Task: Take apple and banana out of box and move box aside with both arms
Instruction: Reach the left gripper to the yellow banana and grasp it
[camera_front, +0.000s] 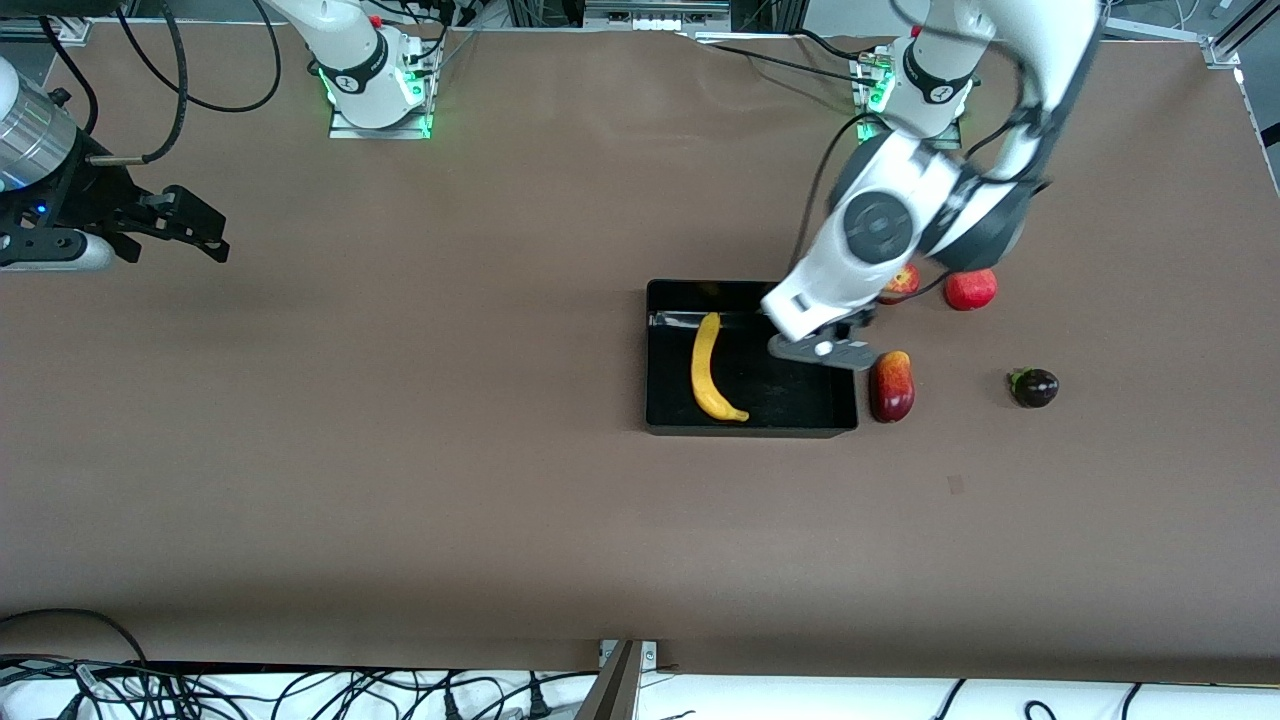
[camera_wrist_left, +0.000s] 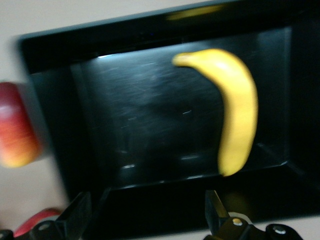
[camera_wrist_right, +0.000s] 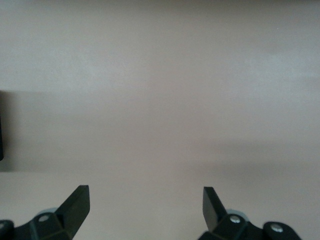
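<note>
Looking down from the front view, the banana is seen lying in the box, in the half toward the right arm's end, its long axis running from the camera toward the bases. The left tool is held over the box's other half, at the corner nearest the left base, so the banana lies toward the right arm's end from it. The left arm is plainly the nearer one. The apple is already out on the counter, half hidden by the left wrist, beside a pomegranate; a mango is set just beside the box wall, and a small dark fruit is seen well apart. The right tool waits over bare counter at the right arm's end.

Through the left wrist view, the left tool is shown spread wide with nothing between its fingers; the banana is off to one side of its line, not between them. The picture is smeared, and the red shapes at its edge cannot be told apart with certainty.

Through the right wrist view, the right tool is shown wide and empty over counter; only a dark sliver at the edge is caught, too cut off to name.
</note>
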